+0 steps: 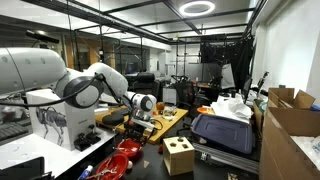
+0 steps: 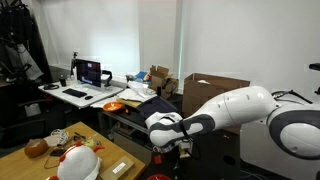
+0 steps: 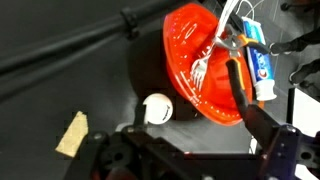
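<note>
In the wrist view my gripper (image 3: 176, 128) is open and empty. It hangs above a dark surface. A small white ball (image 3: 157, 108) lies just under it, beside a red plate (image 3: 190, 50). The plate holds a white plastic fork (image 3: 203, 66). A toothpaste tube (image 3: 257, 62) lies at the plate's right edge, next to one dark finger. A tan wedge (image 3: 72, 135) lies to the left. In both exterior views the gripper (image 1: 146, 104) (image 2: 170, 142) hovers by a wooden table (image 1: 170, 120).
A red object (image 1: 125, 152) and a wooden cube (image 1: 178, 156) sit low near the table. A dark blue bin (image 1: 225, 133) and cardboard boxes (image 1: 290, 125) stand beyond. A desk with a monitor (image 2: 90, 72) and an orange plate (image 2: 113, 106) lies farther off.
</note>
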Available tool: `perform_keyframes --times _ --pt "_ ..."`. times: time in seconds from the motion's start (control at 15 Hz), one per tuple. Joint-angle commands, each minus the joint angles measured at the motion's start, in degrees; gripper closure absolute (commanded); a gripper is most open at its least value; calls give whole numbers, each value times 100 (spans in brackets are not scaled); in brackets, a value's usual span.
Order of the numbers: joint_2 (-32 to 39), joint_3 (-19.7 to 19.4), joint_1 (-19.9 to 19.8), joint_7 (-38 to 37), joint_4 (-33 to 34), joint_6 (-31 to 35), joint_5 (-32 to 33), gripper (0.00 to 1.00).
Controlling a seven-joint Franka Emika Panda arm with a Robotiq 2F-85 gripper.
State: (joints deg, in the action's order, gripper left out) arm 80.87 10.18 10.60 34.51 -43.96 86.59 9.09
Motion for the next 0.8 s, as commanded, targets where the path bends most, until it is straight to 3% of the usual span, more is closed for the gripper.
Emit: perform_keyframes --times 0.0,0.47,0.73 --pt "-228 40 -237 -434 -190 715 -218 0" --pt "-697 34 -660 -1323 -1083 2989 -524 0" --pt "-1114 9 -918 -1825 -1986 4450 -658 0"
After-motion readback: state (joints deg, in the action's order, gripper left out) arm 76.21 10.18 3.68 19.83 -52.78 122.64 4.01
